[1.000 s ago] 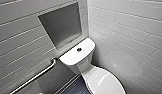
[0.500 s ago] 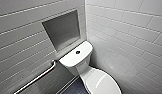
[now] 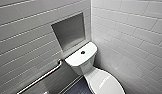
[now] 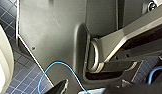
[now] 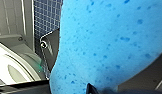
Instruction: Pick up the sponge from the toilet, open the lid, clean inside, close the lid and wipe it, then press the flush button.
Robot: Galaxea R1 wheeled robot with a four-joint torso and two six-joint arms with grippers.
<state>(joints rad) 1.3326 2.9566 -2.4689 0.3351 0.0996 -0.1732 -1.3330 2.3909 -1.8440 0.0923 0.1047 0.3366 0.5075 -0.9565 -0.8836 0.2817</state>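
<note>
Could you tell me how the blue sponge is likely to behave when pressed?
The sponge looks porous, dotted with darker pits, so it will probably squash and spring back rather than stay stiff. That open texture suggests it is light for its size. Its matte surface seems unlikely to slip.

The right gripper (image 5: 102,86) has its jaws closed on the sponge (image 5: 109,42), close against the wrist.
</note>
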